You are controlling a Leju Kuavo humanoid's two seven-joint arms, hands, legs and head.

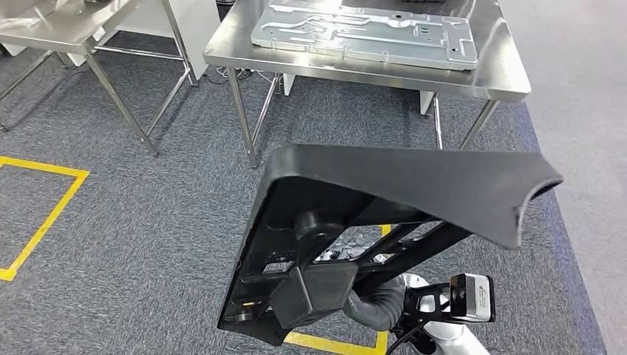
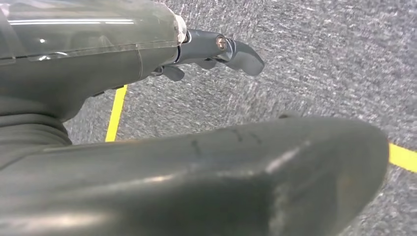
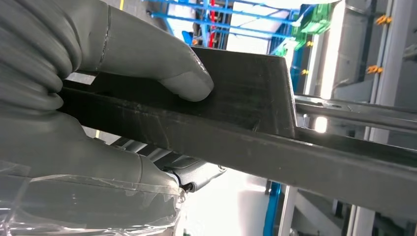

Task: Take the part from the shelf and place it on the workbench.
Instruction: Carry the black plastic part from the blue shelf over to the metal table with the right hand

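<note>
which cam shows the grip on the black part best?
Right wrist view: the right hand clamps an edge of the black part, thumb pressed flat on it. Head view gives the part's whole shape above the carpet, but the hand sits mostly hidden under it. Left wrist view has only a blurred dark surface, the left hand and carpet with yellow tape.

One black part (image 1: 414,185), two steel tables (image 1: 510,74), one grey metal plate (image 1: 362,33), two hands (image 3: 74,98).

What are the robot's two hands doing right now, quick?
Left hand: empty above the carpet, open.
Right hand: holding the big black part, thumb pressed on its flat edge.
</note>
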